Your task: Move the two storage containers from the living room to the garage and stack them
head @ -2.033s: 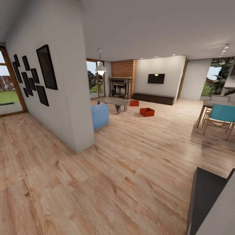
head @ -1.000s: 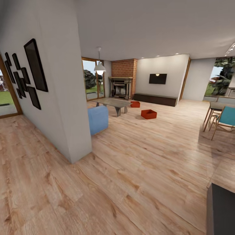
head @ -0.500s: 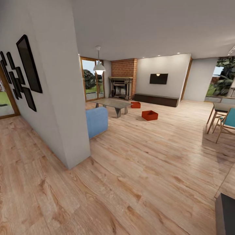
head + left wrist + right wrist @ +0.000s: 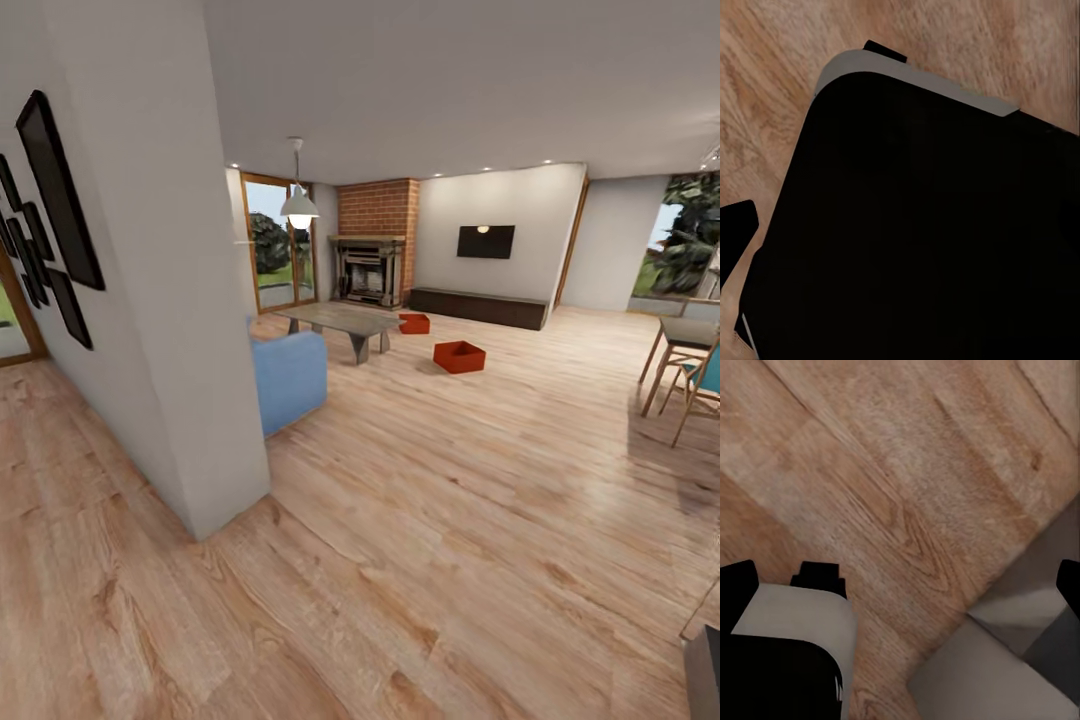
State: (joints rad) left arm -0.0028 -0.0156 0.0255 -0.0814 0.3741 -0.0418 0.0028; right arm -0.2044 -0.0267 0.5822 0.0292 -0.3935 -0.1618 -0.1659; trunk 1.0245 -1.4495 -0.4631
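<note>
Head view puts me at the edge of the living room, looking across light wood-plank flooring toward the brick fireplace on the far wall. Both storage containers sit on the planks well ahead of me: the nearer container out in the open, the farther container just beside the end of the low grey table, with the long dark cabinet behind them. A white partition wall hung with black frames stands close on my left, a blue seat past its corner, and dining chairs off to the right.

I judge this to be the approach step, with nothing picked up yet. Left wrist view is mostly dark robot body over wood, and right wrist view looks down at planks with dark and grey parts of the rig at the edges; in neither can I tell whether the fingers are spread or clenched.

Next I would drive forward past the wall corner, keeping clear of the blue seat, and stop squarely in front of the nearer container, close enough that both arms can reach down to its opposite walls
</note>
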